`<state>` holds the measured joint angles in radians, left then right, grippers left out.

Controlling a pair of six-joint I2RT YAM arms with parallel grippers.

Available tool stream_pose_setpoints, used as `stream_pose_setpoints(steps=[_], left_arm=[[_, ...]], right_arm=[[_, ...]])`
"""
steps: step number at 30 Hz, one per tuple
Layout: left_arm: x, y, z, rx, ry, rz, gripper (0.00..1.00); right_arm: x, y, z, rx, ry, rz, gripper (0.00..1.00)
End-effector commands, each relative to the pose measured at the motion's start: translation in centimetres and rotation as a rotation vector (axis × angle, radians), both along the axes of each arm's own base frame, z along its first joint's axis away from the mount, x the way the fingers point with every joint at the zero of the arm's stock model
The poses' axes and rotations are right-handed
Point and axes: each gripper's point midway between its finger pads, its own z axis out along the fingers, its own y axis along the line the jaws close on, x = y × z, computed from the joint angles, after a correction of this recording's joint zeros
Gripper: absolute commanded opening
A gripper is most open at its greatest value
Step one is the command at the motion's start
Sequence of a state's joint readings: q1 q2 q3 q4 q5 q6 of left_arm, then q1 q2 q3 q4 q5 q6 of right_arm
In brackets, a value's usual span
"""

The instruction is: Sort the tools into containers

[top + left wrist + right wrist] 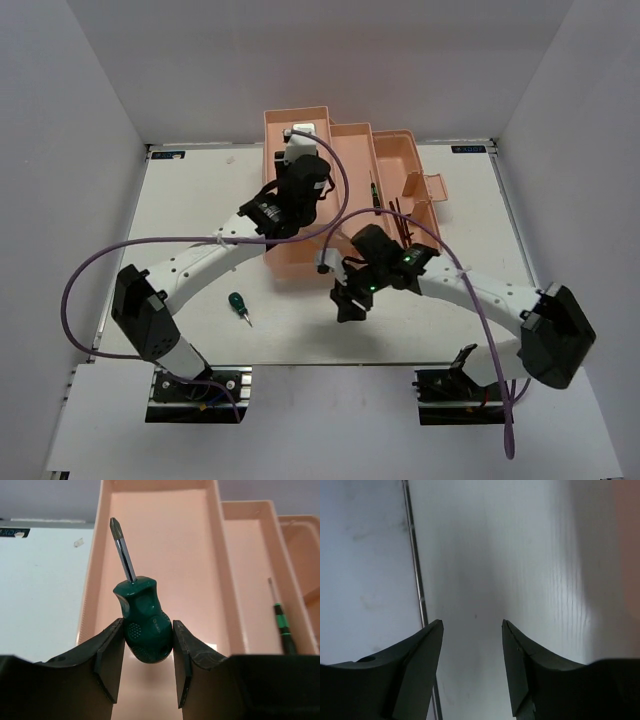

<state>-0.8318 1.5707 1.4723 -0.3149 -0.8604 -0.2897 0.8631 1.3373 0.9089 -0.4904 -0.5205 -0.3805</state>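
Observation:
My left gripper (pixel 148 645) is shut on the bulbous handle of a stubby green-handled screwdriver (pixel 144 625), whose Phillips tip points up and away. It hangs over the large left compartment (pixel 165 540) of the peach-pink toolbox (pixel 300 255). A thin black-and-green screwdriver (pixel 281 625) lies in the narrow middle compartment. Black hex keys (pixel 405 225) lie in the right tray. A second stubby green screwdriver (pixel 238 304) lies on the table, left of my right gripper (pixel 349 302). That gripper (pixel 472 625) is open over bare white table, nothing between its fingers.
The toolbox stands at the back middle of the white table (pixel 200 200), with its small latch flap (pixel 435 188) sticking out on the right. A thin metal seam (pixel 416 580) runs along the table's front edge. White walls close in the sides.

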Motion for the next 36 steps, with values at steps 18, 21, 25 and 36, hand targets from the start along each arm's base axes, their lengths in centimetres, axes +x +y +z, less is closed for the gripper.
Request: stream_pose_setpoints(steps=[18,21,25,36], left_arm=[[-2.1,0.9,7.2,-0.133,0.035,-0.25,0.85],[-4.8,0.0,8.5,-0.072,-0.011,-0.435,1.0],[-7.6,2.2,11.0,-0.037,-0.117,-0.511,1.0],[-10.2,9.4,14.9,0.135,-0.236,-0.356,1.0]], right_arm=[[-1.0,17.4,-2.9,-0.12,-0.098,-0.242,0.75],[-0.3,20.5,-2.5,-0.103,-0.135,-0.282,0.79],[0.8,22.8,-3.4,-0.118,-0.195,-0.349,0.87],[3.8,26.1,-5.7,-0.123,-0.216,-0.364,0.76]])
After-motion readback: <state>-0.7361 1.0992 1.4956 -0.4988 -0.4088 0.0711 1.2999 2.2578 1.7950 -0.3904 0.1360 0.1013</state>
